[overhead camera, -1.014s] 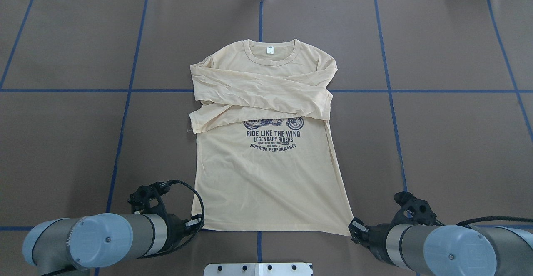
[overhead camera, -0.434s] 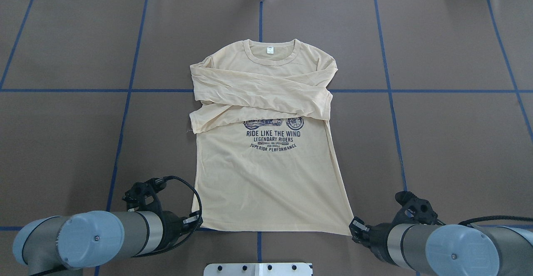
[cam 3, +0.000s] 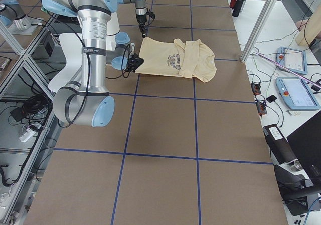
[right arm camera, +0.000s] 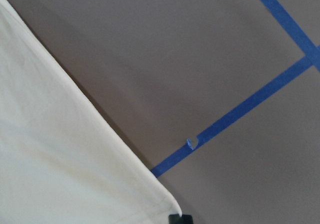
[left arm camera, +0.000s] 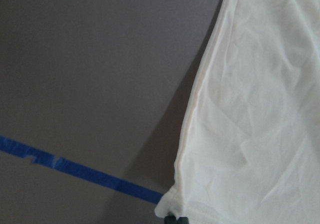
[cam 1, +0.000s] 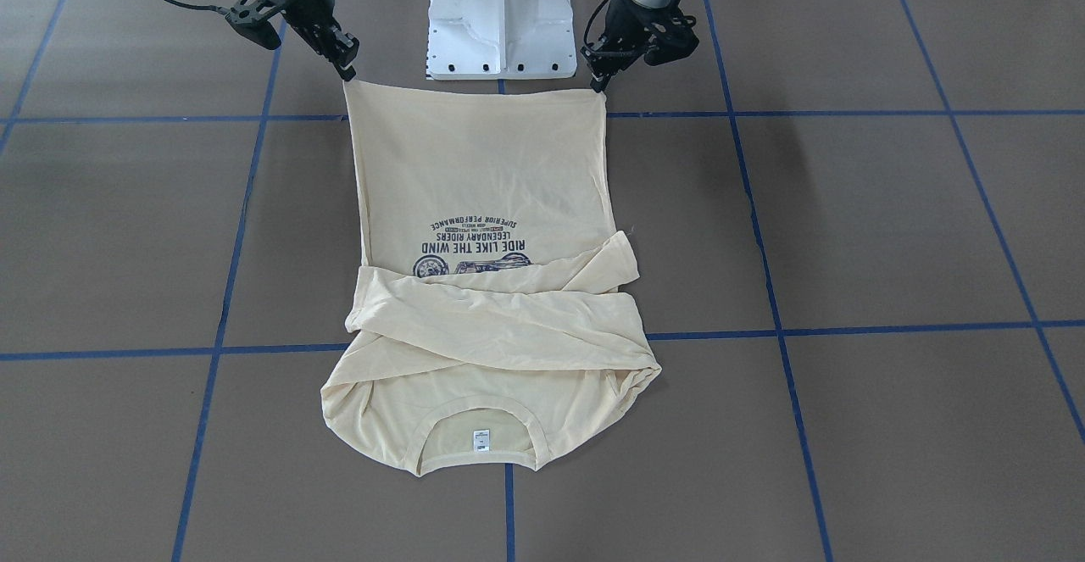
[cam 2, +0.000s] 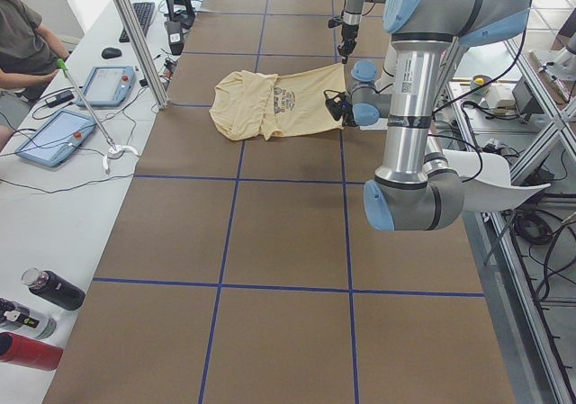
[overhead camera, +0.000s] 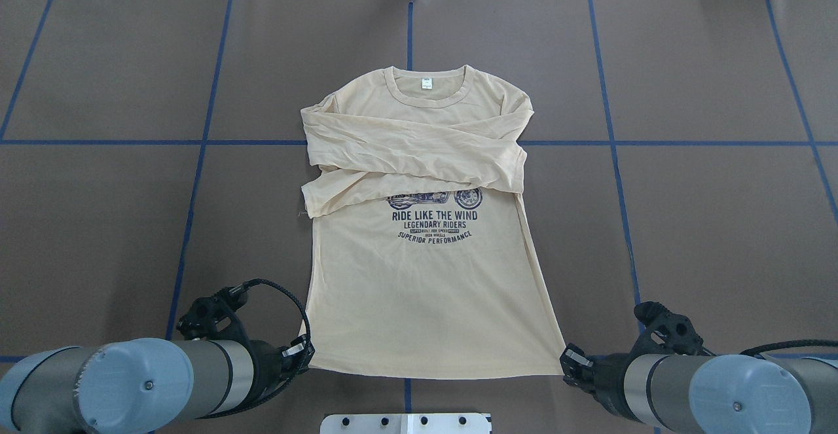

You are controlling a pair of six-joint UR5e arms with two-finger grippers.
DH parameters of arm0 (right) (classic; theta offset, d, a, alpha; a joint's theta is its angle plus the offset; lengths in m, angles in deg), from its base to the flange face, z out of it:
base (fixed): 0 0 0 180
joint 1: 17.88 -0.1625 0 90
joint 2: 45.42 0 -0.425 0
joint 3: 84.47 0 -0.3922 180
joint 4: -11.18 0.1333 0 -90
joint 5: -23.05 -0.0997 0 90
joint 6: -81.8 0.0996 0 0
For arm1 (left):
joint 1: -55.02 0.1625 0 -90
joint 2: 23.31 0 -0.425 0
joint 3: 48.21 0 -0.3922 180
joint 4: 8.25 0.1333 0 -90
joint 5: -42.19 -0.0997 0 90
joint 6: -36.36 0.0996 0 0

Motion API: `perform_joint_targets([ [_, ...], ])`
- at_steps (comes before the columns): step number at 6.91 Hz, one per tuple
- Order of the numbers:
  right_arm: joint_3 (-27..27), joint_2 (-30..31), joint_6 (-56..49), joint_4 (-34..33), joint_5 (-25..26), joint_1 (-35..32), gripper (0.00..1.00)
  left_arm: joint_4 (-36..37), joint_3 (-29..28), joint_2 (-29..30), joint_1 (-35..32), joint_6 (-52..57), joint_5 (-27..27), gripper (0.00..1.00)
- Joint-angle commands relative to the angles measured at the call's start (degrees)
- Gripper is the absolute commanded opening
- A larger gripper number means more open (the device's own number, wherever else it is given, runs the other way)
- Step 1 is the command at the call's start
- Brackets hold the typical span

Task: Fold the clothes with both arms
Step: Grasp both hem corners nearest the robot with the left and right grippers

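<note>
place: robot lab | signs: teach pendants (cam 2: 54, 136), aluminium frame (cam 2: 135, 42) — blue-taped table (cam 2: 288, 233)

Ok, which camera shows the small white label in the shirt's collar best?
The front-facing view: the label lies nearest that camera, clear inside the collar. The overhead view shows it smaller, at the far end of the shirt. In both side views it is too small to see; the wrist views show only hem corners.

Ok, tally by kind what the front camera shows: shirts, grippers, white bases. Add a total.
shirt: 1
grippers, left gripper and right gripper: 2
white base: 1
Total: 4
</note>
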Motion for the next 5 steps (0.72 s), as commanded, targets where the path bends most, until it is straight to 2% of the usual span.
perform_joint_targets([
  [1,-0.4,0.4,0.0,0.0,-0.1,0.3,0.00,4.8,1.6,0.9,0.2,-8.5,1.2,0.00],
  [2,-1.8,0.4,0.0,-0.1,-0.4,0.3,0.00,5.5,1.9,2.3,0.0,-8.7,3.6,0.00],
  [3,-4.2,1.1,0.0,-0.1,-0.6,-0.1,0.00,5.6,4.5,2.8,-1.5,-8.7,4.8,0.00],
  [4,-5.4,0.6,0.0,-0.2,-0.7,-3.9,0.00,5.5,6.5,3.2,-5.3,-8.2,4.8,0.00],
  [5,-4.9,-0.9,-0.1,-0.3,-5.3,-10.1,0.00,5.5,6.2,3.4,-10.5,-7.1,4.8,0.00],
])
